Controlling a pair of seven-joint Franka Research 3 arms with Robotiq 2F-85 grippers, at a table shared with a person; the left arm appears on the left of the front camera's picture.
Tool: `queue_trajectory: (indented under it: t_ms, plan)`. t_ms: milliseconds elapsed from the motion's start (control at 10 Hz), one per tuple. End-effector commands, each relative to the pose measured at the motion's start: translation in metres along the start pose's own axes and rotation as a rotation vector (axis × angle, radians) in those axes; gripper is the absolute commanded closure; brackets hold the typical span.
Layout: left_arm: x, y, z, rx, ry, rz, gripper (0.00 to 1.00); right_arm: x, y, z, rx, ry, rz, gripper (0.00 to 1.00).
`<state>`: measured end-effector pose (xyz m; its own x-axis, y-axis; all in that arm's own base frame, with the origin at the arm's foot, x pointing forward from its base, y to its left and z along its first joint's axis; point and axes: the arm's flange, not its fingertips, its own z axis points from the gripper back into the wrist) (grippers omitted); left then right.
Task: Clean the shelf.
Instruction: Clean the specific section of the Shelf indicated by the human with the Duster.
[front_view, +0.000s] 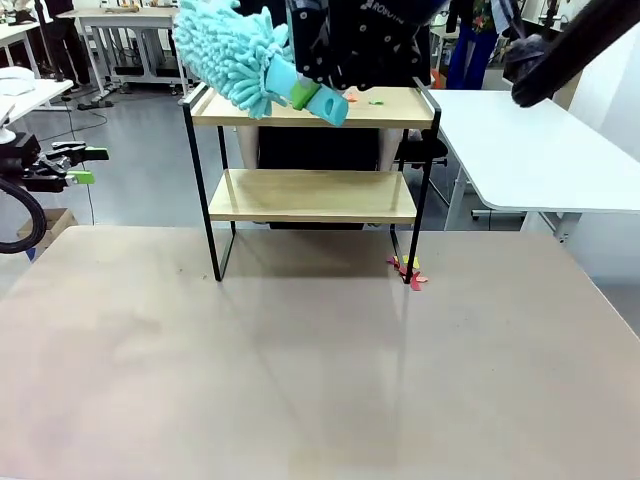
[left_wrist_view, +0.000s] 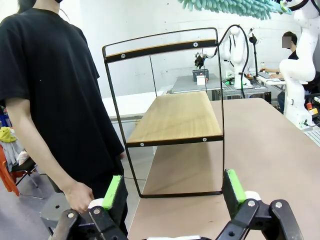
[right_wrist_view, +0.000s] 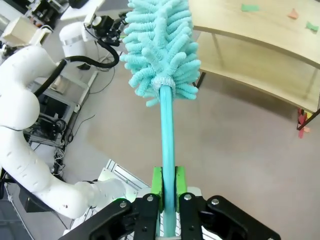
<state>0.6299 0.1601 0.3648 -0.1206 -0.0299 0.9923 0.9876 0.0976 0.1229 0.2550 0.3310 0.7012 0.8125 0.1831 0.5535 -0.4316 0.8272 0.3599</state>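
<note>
The right gripper (right_wrist_view: 167, 182), clamped on the handle of a fluffy teal duster (right_wrist_view: 162, 50), holds its head off the left end of the black-framed two-tier wooden shelf (front_view: 310, 195) on the table (front_view: 300, 380); small coloured scraps (front_view: 375, 100) lie rightward along the top board (left gripper (left_wrist_view: 172, 186) idles agape).

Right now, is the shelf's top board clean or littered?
Littered: small coloured scraps lie on the top board.

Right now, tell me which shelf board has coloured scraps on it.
The top board: small orange and green scraps lie on it toward its right end, while the lower board looks bare.
</note>
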Motion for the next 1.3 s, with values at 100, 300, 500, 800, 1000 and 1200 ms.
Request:
queue_trajectory:
  t_ms: [100,300,500,800,1000,1200]
  plan:
    - [0.003,-0.002,0.000,0.001,-0.002,-0.004,0.00,0.000,0.000,0.000,0.000,0.000,0.000,0.87]
    - [0.003,-0.002,0.000,0.001,-0.002,-0.004,0.00,0.042,0.032,-0.035,-0.051,-0.050,-0.095,0.87]
    - [0.003,-0.002,0.000,0.001,-0.002,-0.004,0.00,0.069,0.050,-0.057,-0.097,-0.104,-0.184,0.87]
    - [0.003,-0.002,0.000,0.001,-0.002,-0.004,0.00,0.098,0.075,-0.090,-0.112,-0.156,-0.272,0.87]
    - [0.003,-0.002,0.000,0.001,-0.002,-0.004,0.00,0.113,0.089,-0.108,-0.123,-0.136,-0.309,0.87]
    - [0.003,-0.002,0.000,0.001,-0.002,-0.004,0.00,0.124,0.100,-0.124,-0.147,-0.140,-0.351,0.87]
